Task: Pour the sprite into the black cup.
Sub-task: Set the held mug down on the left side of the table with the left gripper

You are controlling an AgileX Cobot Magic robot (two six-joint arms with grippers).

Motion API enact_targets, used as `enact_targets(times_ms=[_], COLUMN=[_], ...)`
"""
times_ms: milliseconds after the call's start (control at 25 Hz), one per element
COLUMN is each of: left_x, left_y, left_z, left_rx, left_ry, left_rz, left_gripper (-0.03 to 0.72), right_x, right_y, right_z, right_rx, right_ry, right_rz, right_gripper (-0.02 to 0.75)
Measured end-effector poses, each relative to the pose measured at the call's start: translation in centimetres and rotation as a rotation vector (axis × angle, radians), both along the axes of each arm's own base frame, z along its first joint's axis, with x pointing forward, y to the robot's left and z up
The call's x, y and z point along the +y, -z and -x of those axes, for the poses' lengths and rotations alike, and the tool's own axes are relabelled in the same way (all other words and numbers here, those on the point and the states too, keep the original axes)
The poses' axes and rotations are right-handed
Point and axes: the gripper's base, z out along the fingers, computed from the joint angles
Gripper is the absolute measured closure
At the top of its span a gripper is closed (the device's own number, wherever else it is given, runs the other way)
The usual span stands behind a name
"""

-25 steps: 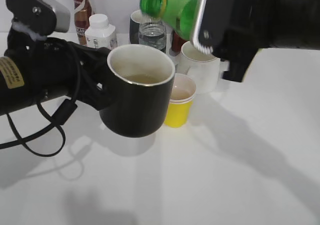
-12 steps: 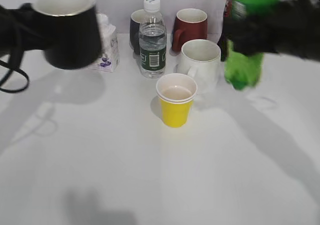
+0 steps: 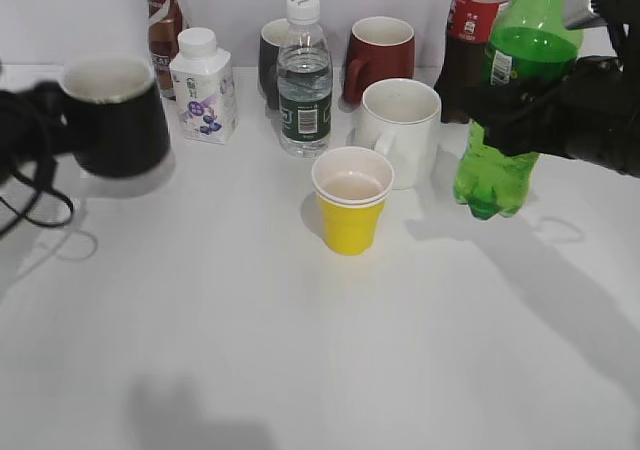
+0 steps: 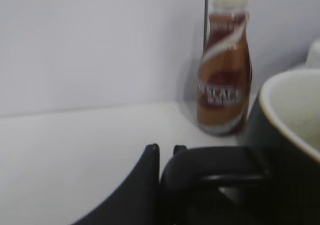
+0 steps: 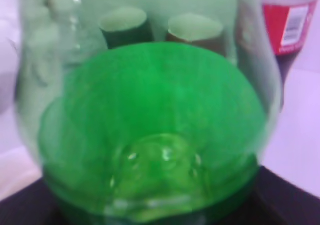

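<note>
The sprite (image 3: 505,120), clamped near upright in the right hand (image 3: 560,115) just above the surface (image 3: 320,350), sits well apart from the black cup (image 3: 115,115), gripped by its handle in the left hand (image 4: 165,152).

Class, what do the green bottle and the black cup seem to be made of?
The sprite bottle: probably thin plastic, translucent green and glossy, since light passes through its wall. The black cup: likely glazed ceramic, with a matte black outside, pale inside and thick rim.

White table (image 3: 330,350) with yellow cup (image 3: 351,212), white mug (image 3: 401,130), water bottle (image 3: 304,78), milk carton (image 3: 203,87).
</note>
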Motion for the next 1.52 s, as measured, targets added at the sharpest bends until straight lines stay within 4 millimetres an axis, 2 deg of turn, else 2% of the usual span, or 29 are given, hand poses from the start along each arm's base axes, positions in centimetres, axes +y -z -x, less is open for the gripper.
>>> enact_targets(times_ms=[160, 320, 720, 960, 1280, 1400, 1520], left_x=[-0.1, -0.1, -0.1, -0.1, 0.3, 0.4, 0.6], left_y=[2.7, 3.9, 4.1, 4.3, 5.1, 5.0, 4.5], left_z=[-0.4, -0.4, -0.5, -0.4, 1.8, 2.8, 3.7], left_rx=[0.055, 0.085, 0.109, 0.124, 0.128, 0.124, 0.117], left_ry=[0.010, 0.009, 0.006, 0.003, 0.000, 0.000, 0.000], left_rz=[-0.016, -0.020, -0.011, -0.011, -0.011, -0.012, -0.011], left_gripper=[0.638, 0.638, 0.631, 0.558, 0.489, 0.448, 0.437], right_x=[0.1, 0.1, 0.2, 0.2, 0.2, 0.2, 0.1], right_y=[-0.3, -0.4, -0.5, -0.5, -0.5, -0.6, -0.7], right_z=[0.0, 0.0, 0.0, 0.0, 0.0, 0.0, -0.1], right_rx=[-0.027, -0.037, -0.047, -0.048, -0.048, -0.055, -0.073], right_ry=[-0.010, -0.015, -0.020, -0.020, -0.020, -0.023, -0.003], right_rz=[-0.014, -0.018, -0.022, -0.022, -0.023, -0.027, -0.021], right_gripper=[0.308, 0.308, 0.308, 0.308, 0.308, 0.308, 0.308])
